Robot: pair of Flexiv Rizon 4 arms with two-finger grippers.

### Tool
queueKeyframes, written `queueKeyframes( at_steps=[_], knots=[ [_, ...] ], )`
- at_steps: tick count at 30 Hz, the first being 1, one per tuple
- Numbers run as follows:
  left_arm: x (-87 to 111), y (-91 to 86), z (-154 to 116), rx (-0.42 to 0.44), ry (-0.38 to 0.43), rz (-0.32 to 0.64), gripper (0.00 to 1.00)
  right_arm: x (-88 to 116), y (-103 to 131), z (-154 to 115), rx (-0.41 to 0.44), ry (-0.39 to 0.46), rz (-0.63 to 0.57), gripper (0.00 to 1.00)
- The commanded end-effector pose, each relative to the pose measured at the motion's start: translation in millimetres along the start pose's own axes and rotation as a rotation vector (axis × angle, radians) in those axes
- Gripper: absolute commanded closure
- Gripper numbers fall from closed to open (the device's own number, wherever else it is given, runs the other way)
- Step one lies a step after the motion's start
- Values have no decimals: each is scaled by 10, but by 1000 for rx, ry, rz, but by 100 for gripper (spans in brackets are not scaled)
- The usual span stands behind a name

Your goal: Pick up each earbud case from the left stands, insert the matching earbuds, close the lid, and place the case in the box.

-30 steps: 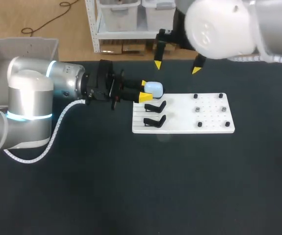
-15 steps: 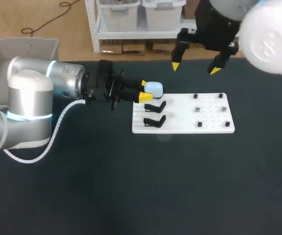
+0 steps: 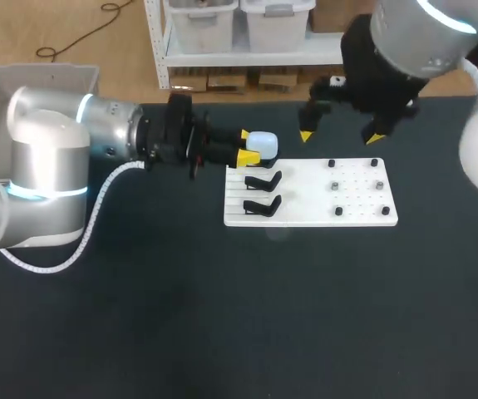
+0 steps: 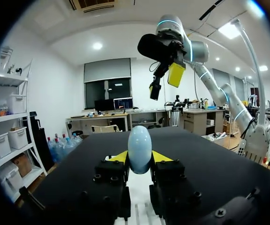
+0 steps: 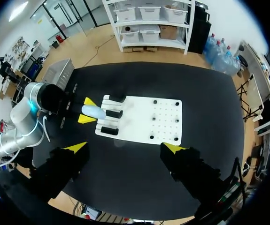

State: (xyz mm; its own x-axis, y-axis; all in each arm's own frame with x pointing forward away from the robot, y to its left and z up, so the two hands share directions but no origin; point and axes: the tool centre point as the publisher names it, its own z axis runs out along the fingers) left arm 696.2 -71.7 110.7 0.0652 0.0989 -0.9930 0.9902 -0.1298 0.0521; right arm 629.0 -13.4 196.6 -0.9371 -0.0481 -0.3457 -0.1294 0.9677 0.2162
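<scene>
A pale blue earbud case (image 3: pixel 263 145) is held just above the left end of the white board (image 3: pixel 359 218), with my left gripper (image 3: pixel 246 149) shut on it. In the left wrist view the case (image 4: pixel 139 149) stands upright between the yellow tips of the left gripper (image 4: pixel 139 157). Two black stands (image 3: pixel 263 179) (image 3: pixel 262 204) on the board's left part are bare. My right gripper (image 3: pixel 341 135) hangs open high above the board's far edge, holding nothing. The right wrist view looks down from my right gripper (image 5: pixel 125 147) on the board (image 5: pixel 165 130) and the case (image 5: pixel 94 112). Small black earbuds (image 3: pixel 332 164) sit on the board's right part.
A grey box (image 3: pixel 6 87) stands at the table's far left, beyond my left arm. Black tabletop (image 3: pixel 247 316) stretches open in front of the board.
My right arm has swung to the right toward the board's far edge. The left gripper has lifted the case slightly off its stand.
</scene>
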Motion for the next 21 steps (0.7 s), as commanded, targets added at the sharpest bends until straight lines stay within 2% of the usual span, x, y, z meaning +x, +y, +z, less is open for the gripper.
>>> queueKeyframes(
  at_steps=[1, 13, 17, 21],
  knots=[
    [-184, -184, -74, -79, 54, -21, 100, 44, -17, 1, 0, -190, 2, 0],
    [-741, -337, -447, -300, 99, -99, 100, 44, -17, 1, 0, -190, 2, 0],
    [-917, -374, -727, -415, 119, -116, 100, 44, -17, 1, 0, -190, 2, 0],
    [-1000, -419, -1063, -536, 146, -139, 100, 44, -17, 1, 0, -190, 2, 0]
  ],
)
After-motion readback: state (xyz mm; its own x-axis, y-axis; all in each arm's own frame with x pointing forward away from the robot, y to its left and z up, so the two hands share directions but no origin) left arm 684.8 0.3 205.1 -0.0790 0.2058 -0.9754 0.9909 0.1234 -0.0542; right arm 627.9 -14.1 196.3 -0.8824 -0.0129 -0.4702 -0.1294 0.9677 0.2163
